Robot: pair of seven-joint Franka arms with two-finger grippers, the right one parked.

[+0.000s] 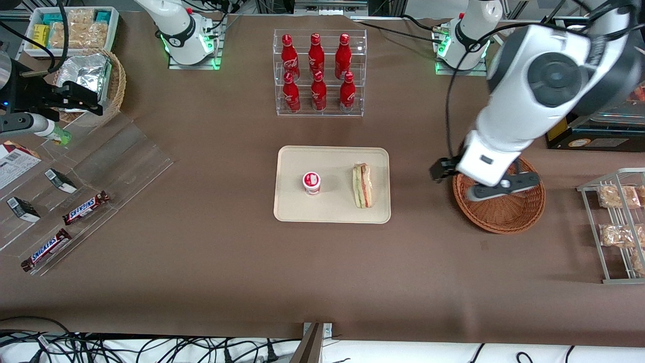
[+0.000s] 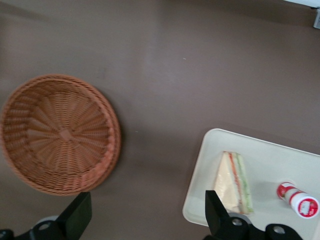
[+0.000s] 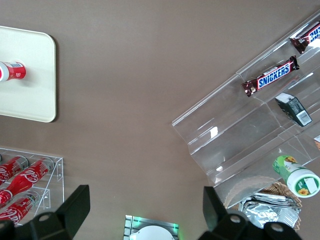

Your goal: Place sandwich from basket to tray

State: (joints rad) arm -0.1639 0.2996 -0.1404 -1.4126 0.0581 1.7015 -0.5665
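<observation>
Covering every view, the brown desk (image 1: 211, 242) carries everything, and its edges run out of frame in both wrist views. The working arm hangs over the basket (image 1: 504, 214) in the front view, hiding part of that basket's rim and floor; the left wrist view shows the same basket (image 2: 59, 134) whole, round, woven and with nothing in it. The jaws (image 2: 145, 215) stand wide apart with nothing held between them; only the two dark fingers (image 2: 216, 212) show in the wrist view, cut off by the frame, and bare desk lies in the gap. In the front view the jaws (image 1: 456, 179) are mostly masked by the arm's white body, so their opening cannot be read there.

The tray (image 1: 292, 201) lies flat toward the parked arm from the jaws, complete in the front view, while the wrist view (image 2: 265, 160) cuts it at the frame edge. The sandwich (image 1: 363, 185) lies on the tray, on the part closest to the jaws; in the wrist view one finger overlaps the sandwich's (image 2: 234, 181) lower corner. A small red-and-white cup (image 1: 312, 182) stands on the tray, farther from the jaws than the sandwich.
</observation>
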